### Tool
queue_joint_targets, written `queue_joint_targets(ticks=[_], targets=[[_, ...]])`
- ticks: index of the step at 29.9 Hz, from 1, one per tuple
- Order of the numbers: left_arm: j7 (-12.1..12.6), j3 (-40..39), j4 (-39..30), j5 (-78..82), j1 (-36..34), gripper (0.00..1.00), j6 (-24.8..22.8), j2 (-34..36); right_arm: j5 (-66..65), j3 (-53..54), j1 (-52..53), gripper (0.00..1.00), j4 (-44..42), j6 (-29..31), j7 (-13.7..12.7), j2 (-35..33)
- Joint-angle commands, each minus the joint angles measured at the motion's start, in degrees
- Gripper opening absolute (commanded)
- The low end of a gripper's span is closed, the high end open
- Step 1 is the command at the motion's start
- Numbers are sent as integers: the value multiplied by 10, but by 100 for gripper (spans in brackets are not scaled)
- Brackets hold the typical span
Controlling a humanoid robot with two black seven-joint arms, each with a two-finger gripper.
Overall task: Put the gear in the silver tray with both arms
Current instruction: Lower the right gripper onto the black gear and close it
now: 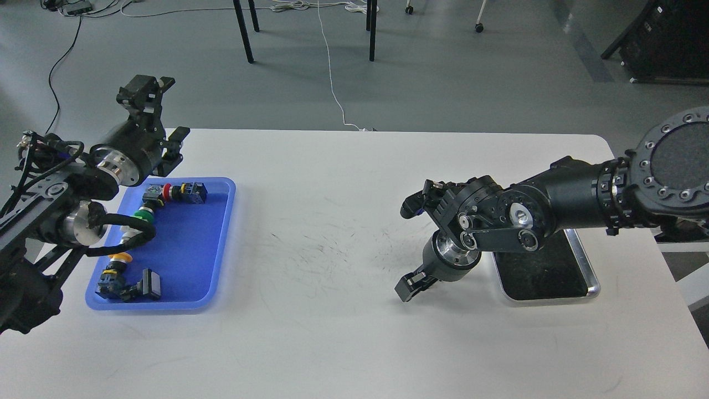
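Observation:
The silver tray (590, 277) lies at the right of the white table; its dark floor holds nothing, and my right arm hides its far left corner. My right gripper (412, 285) points down at the bare tabletop just left of the tray; it is dark and its fingers cannot be told apart. My left gripper (162, 113) hovers above the far edge of the blue tray (188, 260), with its fingers wide apart and empty. Several small push-button parts (176, 192) with red, green and yellow caps lie in the blue tray.
The table's far edge runs just behind my left gripper. Scuff marks cover the table's middle (327, 244). Chair legs (243, 30) and a white cable (332, 72) are on the floor beyond the table.

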Motion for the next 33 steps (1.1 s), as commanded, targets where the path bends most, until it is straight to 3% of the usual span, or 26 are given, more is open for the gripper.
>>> queue_joint_targets(ticks=[1,6,9,11,16,25,33], targets=[[0,0,0,0,-1,98,0,0,-3,0,-3,65,1,0,0,0],[0,0,1,0,-1,98,0,0,-25,0,-5,37,0,0,0,0],[0,0,0,0,-1,98,0,1,-26,0,-4,33,-2,0,0,0],[0,0,0,0,-1,98,1,0,-26,1,-4,20,-6,0,1,0],[0,0,0,0,-1,98,1,1,-27,1,-1,4,-6,0,1,0],[0,-2,0,0,-1,98,1,2,-27,6,24,2,2,0,4,0],[0,0,0,0,-2,98,1,2,-26,11,51,2,30,0,6,-44]])
